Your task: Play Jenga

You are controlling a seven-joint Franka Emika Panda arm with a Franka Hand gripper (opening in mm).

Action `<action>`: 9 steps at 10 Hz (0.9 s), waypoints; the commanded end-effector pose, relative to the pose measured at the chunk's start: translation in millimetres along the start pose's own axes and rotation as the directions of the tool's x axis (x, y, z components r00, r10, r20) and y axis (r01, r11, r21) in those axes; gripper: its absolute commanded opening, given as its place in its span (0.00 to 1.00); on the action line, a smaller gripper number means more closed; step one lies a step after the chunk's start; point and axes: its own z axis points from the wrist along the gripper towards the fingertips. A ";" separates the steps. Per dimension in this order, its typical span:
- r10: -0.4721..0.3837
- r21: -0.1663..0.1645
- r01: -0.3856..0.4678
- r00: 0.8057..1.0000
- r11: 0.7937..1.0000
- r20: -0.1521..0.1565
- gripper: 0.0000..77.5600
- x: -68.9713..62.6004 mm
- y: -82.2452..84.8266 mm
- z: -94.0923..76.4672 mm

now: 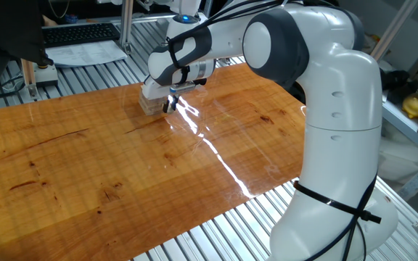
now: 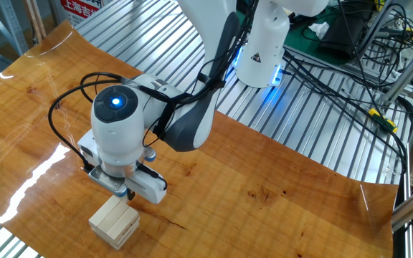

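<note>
Blocks of pale plain wood make up your Jenga stack (image 2: 114,221), a low pile of a few layers sitting on the wooden tabletop (image 2: 278,186). From the other fixed view you see it near the bottom-left of the picture, close to the table's edge, with three blocks side by side on its top layer. From the one fixed view the stack (image 1: 149,106) is mostly tucked under the robot's hand, only a pale corner showing at the far side of the table.

Your gripper (image 2: 130,193) hangs just above and beside the stack, pointing down, right next to the top layer. You cannot tell from either view whether it touches the wood. The fingertips are mostly hidden by the gripper body, so you cannot tell how far apart they stand, but nothing is held between them. In the one fixed view a dark fingertip (image 1: 171,106) shows just beside the stack, low to the table.

Above the gripper, the white wrist carries a glowing blue light (image 2: 115,100), and a black cable (image 2: 67,107) loops around it. The white arm (image 1: 318,87) reaches across from its base. Beyond the board lies a ribbed metal surface (image 2: 321,136); a keyboard (image 1: 78,32) sits past the far edge.
</note>
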 end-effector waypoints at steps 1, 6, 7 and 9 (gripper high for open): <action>0.000 0.002 0.000 1.000 1.000 0.006 0.02 -1.0 -0.3 -1.3; 0.005 0.035 -0.005 1.000 0.999 0.007 0.02 0.1 -1.2 -0.7; 0.010 0.041 -0.010 1.000 0.999 0.010 0.02 0.3 -1.6 -0.7; 0.014 0.044 -0.014 1.000 0.999 0.012 0.02 1.1 -3.5 -0.4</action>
